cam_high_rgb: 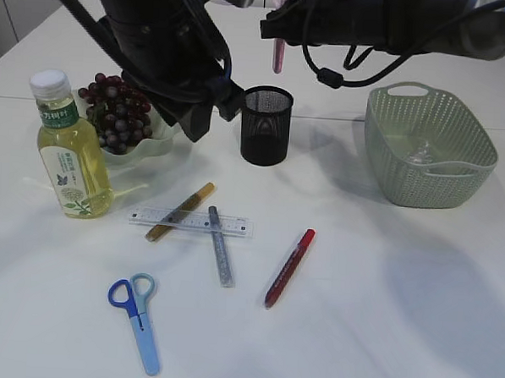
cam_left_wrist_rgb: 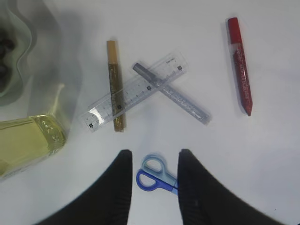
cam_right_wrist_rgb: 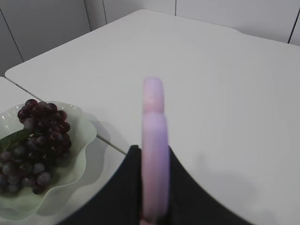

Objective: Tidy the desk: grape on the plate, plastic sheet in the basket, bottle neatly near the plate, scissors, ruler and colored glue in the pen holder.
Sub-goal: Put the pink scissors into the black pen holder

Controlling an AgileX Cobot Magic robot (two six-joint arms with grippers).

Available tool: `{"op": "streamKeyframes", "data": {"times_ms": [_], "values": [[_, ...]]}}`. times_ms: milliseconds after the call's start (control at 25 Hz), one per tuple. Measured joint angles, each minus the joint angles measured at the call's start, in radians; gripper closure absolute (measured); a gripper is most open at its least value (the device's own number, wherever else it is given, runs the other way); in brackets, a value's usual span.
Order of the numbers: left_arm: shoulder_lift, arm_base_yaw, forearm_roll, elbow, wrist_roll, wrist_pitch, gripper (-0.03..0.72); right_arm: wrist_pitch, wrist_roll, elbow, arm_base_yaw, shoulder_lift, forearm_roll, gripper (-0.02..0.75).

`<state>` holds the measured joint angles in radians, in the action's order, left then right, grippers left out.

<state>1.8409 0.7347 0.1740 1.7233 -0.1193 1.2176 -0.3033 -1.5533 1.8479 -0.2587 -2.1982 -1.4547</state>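
Observation:
A pink glue pen [cam_high_rgb: 279, 57] hangs upright above and behind the black mesh pen holder [cam_high_rgb: 266, 126], with my right gripper [cam_right_wrist_rgb: 153, 152] shut on it [cam_right_wrist_rgb: 153, 136]. My left gripper [cam_left_wrist_rgb: 154, 157] is open and empty, high over the table, with the blue scissors [cam_left_wrist_rgb: 157, 174] far below between its fingers. The clear ruler [cam_high_rgb: 191, 222] lies flat, with a gold glue pen [cam_high_rgb: 181, 211] and a silver one [cam_high_rgb: 221, 247] crossing it. A red glue pen [cam_high_rgb: 290, 267] is to their right. The grape bunch [cam_high_rgb: 117, 114] rests on the pale green plate [cam_high_rgb: 157, 143]. The yellow bottle [cam_high_rgb: 68, 150] stands upright beside it.
The green basket [cam_high_rgb: 428, 147] stands at the right with something clear and crumpled inside [cam_high_rgb: 421, 153]. Both black arms hang over the back of the white table, the left one above the plate. The scissors [cam_high_rgb: 137, 318] lie near the front edge.

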Motion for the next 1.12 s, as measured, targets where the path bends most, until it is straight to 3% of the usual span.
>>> {"op": "streamKeyframes", "data": {"times_ms": [1120], "values": [[0.000,0.000,0.019,0.000,0.000,-0.031,0.449,0.017,-0.045,0.067,-0.002,-0.119,-0.092,0.650]]}}
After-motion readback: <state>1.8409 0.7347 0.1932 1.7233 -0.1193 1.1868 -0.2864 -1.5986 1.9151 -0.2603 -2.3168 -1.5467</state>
